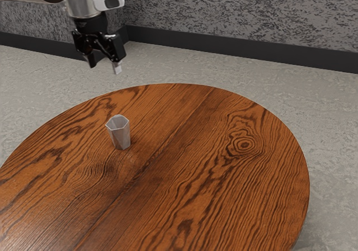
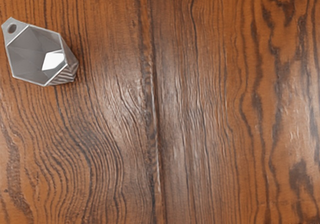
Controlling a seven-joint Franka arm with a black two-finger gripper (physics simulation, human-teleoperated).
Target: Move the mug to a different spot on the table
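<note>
A round wooden table (image 1: pixel 224 184); the mug (image 1: pixel 118 132) stands upright on it toward the exterior view's left; the claw (image 1: pixel 104 61) hangs well above, spread and empty; an off-centre descent could tip the mug.

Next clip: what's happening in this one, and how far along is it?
A single robot arm is set to move a grey faceted mug to another spot on a round wooden table. The mug stands upright on the table toward the exterior view's left, with nothing touching it. The gripper hangs well above the table, up and to the exterior view's left of the mug, fingers open and empty. In the wrist view the mug sits off to one side rather than under the hand, so no grasp has begun.
</note>
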